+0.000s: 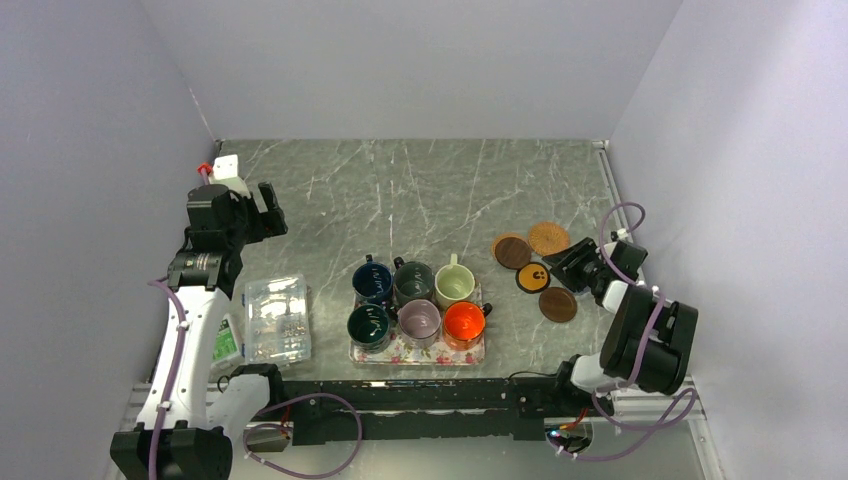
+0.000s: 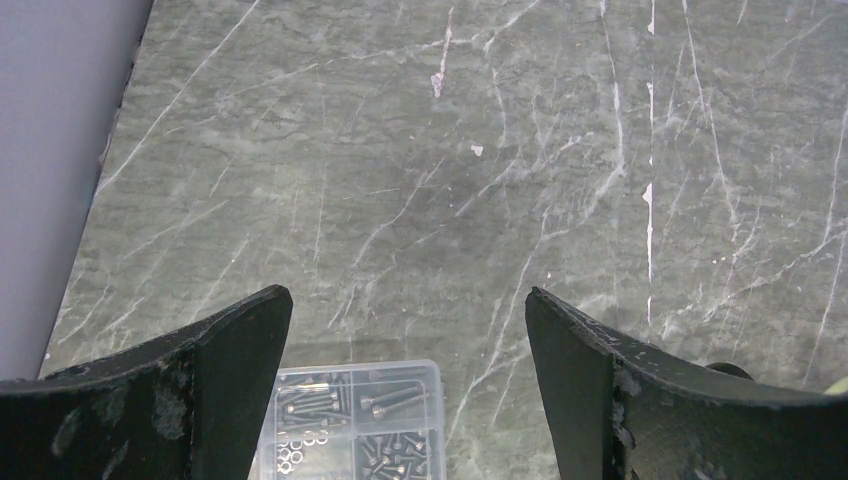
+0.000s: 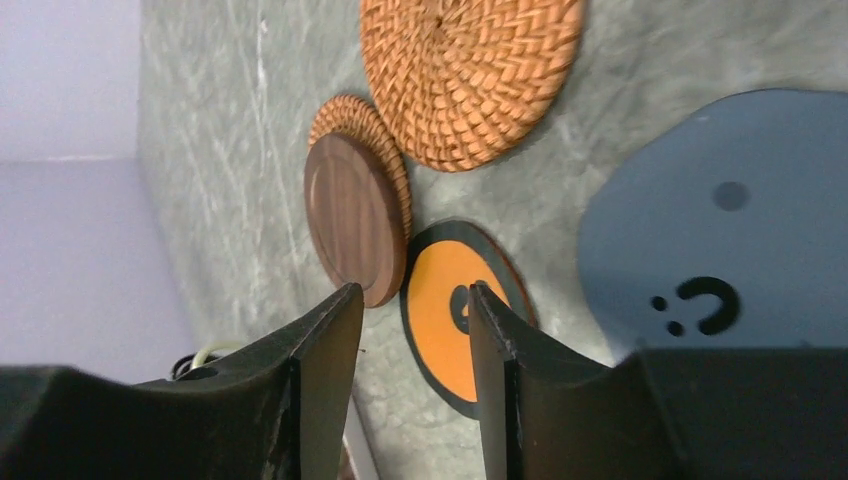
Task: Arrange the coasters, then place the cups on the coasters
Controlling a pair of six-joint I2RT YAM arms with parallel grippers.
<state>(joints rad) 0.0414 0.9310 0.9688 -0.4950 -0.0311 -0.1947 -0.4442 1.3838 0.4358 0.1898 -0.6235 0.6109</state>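
Six cups stand on the floral tray [image 1: 417,353]: navy [image 1: 372,282], dark green [image 1: 413,283], cream [image 1: 455,285], dark green [image 1: 369,326], mauve [image 1: 419,322], orange [image 1: 464,322]. The coasters lie at the right: dark brown [image 1: 512,251], tan woven [image 1: 548,238], black with orange [image 1: 532,277], brown [image 1: 558,304]. My right gripper [image 1: 558,268] is low among them. In its wrist view the right gripper [image 3: 415,292] has its jaws narrowed, with a gap showing bare table and the edge of the orange-faced coaster [image 3: 440,310]. My left gripper [image 2: 408,294] hangs open and empty at the far left [image 1: 272,215].
A clear plastic box [image 1: 277,318] of screws lies left of the tray, also below the left fingers [image 2: 355,420]. In the right wrist view a grey-blue disc [image 3: 720,230] with a smiley cut-out sits right of the fingers. Walls close in on three sides.
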